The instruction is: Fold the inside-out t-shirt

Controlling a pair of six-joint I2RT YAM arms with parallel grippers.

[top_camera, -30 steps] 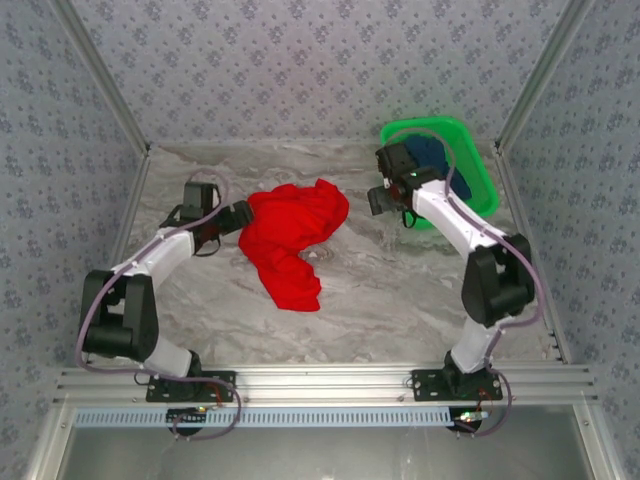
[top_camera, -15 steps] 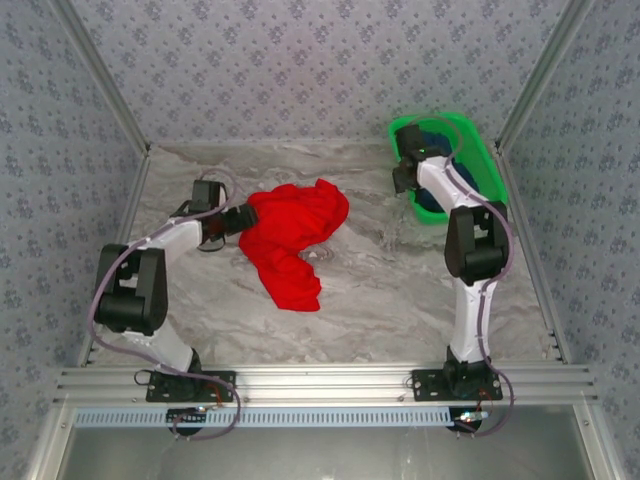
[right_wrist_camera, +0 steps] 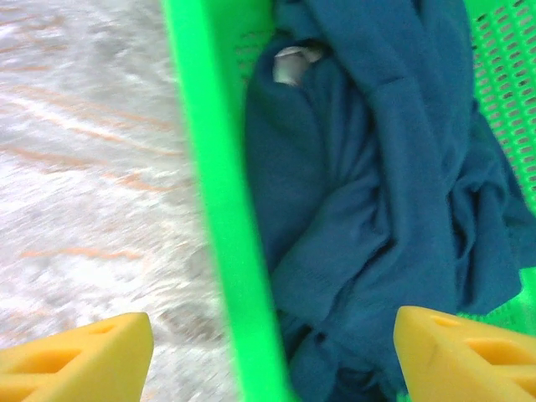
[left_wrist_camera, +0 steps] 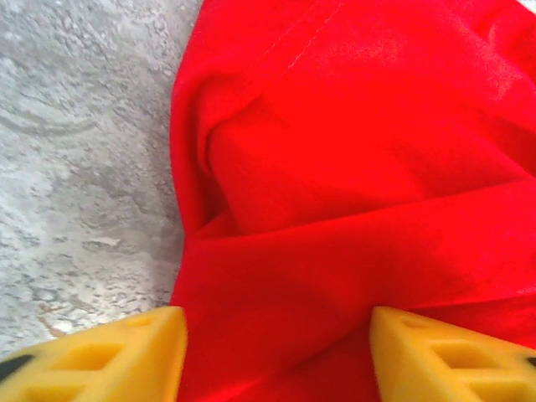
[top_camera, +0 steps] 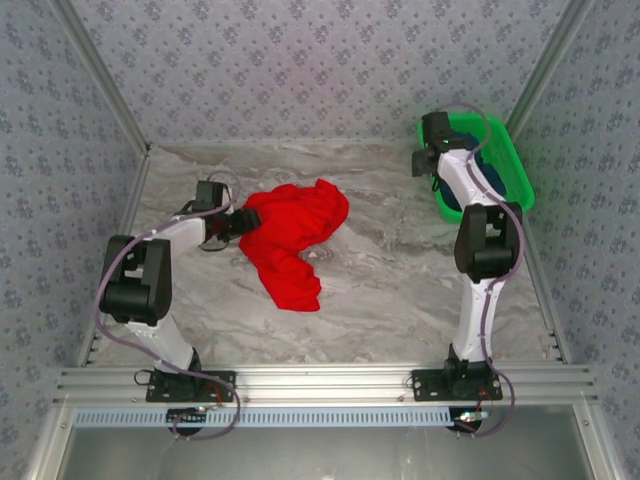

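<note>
The inside-out t-shirt [top_camera: 295,232] is a crumpled red heap left of the table's middle; no print shows. My left gripper [top_camera: 237,222] is at its left edge. In the left wrist view that gripper [left_wrist_camera: 276,358] is open, its yellow fingertips [left_wrist_camera: 109,356] standing either side of a raised red fold [left_wrist_camera: 352,167] without pinching it. My right gripper [top_camera: 423,165] is far off at the back right. There it [right_wrist_camera: 272,358] stands open astride the left rim of a green basket [right_wrist_camera: 213,167].
The green basket [top_camera: 512,160] sits in the back right corner and holds a dark navy-blue garment [right_wrist_camera: 377,184]. Bare marble tabletop [top_camera: 380,280] spreads between the shirt and the basket. Patterned walls close in the table at the back and both sides.
The left gripper has pushed a little into the shirt's edge and its jaws have narrowed. The right arm swung back and right, and the green basket shifted right with it.
</note>
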